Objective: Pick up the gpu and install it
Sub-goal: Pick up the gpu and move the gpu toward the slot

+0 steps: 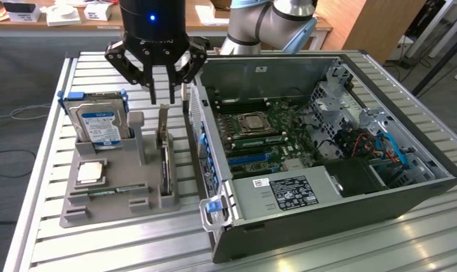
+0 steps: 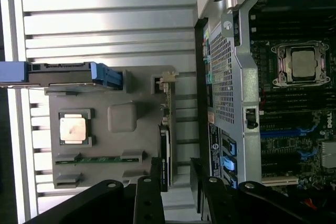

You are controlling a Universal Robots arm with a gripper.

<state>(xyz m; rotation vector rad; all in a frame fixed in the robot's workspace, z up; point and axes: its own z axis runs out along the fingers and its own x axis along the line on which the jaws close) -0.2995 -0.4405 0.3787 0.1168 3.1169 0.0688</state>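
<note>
Slatted metal surface (image 1: 122, 246) carries a grey parts holder (image 1: 88, 218) on the exterior view's left and an open computer case (image 1: 327, 226) on the exterior view's right, just beside each other.

Holder contents:
- The hard drive (image 1: 99, 124) with its blue-white label stands upright in the far-left slot.
- The processor chip (image 1: 90, 171) lies flat in its recess nearer the camera.
- The memory stick (image 1: 111, 191) stands on its long edge in a slot near the chip.
- The gpu (image 1: 165, 161) stands on edge in the slot along the holder's right side, closest to the case, with its pale bracket end up at the far end.

Case contents:
- The motherboard (image 1: 266, 139) with its processor socket (image 1: 251, 123).
- A silver labelled power supply (image 1: 285, 192) at the near end.
- Drive cage and cables on the right.

The pincer (image 1: 163, 97) hangs over the far end of the gpu with its fingers spread apart and nothing between them. I can't tell if a fingertip touches the bracket. In the wrist view the pincer (image 2: 176, 169) straddles the gpu (image 2: 164, 150). The card sits in the gap, closer to one finger than the other.
</note>
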